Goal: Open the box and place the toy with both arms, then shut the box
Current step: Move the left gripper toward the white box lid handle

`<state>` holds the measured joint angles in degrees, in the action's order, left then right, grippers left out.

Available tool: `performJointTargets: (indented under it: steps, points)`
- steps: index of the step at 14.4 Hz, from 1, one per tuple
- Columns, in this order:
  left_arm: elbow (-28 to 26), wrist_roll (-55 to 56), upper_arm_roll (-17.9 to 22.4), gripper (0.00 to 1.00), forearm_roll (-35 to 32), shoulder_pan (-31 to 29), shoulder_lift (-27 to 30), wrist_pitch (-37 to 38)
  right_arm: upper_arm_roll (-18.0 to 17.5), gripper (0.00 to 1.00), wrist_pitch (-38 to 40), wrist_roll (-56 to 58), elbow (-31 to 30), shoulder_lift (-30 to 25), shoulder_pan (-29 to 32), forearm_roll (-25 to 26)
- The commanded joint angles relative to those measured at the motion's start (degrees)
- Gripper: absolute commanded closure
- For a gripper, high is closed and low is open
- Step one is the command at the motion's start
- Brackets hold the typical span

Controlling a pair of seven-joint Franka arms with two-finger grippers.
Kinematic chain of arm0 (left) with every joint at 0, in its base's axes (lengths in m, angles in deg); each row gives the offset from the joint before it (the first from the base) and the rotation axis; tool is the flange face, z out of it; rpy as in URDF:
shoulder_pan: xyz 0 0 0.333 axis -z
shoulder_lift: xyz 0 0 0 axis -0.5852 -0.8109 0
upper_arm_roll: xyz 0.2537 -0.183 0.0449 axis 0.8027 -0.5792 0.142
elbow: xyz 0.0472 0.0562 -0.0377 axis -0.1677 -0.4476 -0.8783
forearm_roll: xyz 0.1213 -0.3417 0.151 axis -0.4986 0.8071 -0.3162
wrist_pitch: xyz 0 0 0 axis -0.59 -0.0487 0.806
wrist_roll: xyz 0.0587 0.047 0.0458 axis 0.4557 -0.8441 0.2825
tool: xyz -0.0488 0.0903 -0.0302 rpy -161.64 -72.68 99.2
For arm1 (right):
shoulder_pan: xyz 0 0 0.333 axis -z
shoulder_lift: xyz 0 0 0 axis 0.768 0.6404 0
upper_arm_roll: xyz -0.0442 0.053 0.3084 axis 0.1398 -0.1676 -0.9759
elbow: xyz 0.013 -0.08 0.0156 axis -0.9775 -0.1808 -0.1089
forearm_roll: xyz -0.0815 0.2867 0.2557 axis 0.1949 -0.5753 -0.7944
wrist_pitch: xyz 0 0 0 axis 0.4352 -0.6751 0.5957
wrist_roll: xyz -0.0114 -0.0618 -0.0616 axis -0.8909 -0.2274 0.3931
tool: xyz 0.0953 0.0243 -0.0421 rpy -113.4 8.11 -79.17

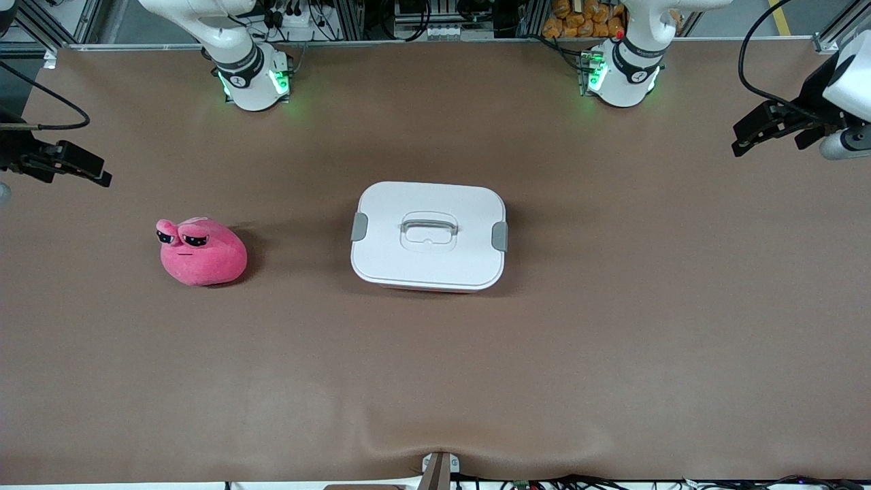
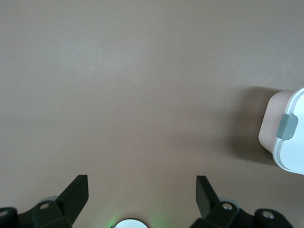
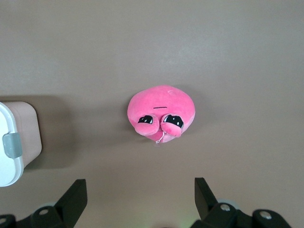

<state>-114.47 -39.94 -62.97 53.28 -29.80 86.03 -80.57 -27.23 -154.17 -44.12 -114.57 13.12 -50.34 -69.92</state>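
Grippers first: the left gripper hangs high over the table out at the left arm's end, well apart from the box, with its jaws spread wide and nothing between them; its wrist view shows only bare table under the two black fingers and one clipped end of the box off at the edge. The right gripper hangs over the right arm's end of the table, also spread wide and empty, and its wrist view looks straight down on the toy with an end of the box in the corner

Both arms look parked rather than working, so I judge the task has not begun. The box sits at the table's middle between the two bases, its white lid seated flat, the handle folded into its recess and both grey clips down against the sides. The toy lies on the table beside the box, toward the right arm's end and apart from it, eyes turned away from the box

Everything is left to do: release the clips and lift the lid, carry the toy into the box, then seat the lid and fasten it again
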Motion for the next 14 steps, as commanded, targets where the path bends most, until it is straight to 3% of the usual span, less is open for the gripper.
performJointTargets:
  steps: [1, 7, 10, 14]
  points:
    - [1.4, 0.4, 0.2, 0.0, 0.0, 0.5, -1.5, 1.3, 0.2, 0.0, 0.8, -0.6, 0.7, -0.2, -0.3, 0.6]
    - [1.7, 1.0, 0.1, 0.0, 0.3, 1.0, -3.5, 1.0, 0.3, 0.0, 0.9, -0.6, 0.6, -0.1, 0.1, 0.6]
    - [1.8, 8.4, -0.7, 0.0, 1.0, 1.6, -4.4, 0.5, 0.4, 0.0, -0.1, -0.6, 0.7, 0.5, 4.5, 0.0]
    - [1.7, 20.8, -3.8, 0.0, 3.2, 2.3, -5.9, -1.2, 0.4, 0.0, -11.8, -0.6, 0.7, 6.2, 5.2, 0.5]
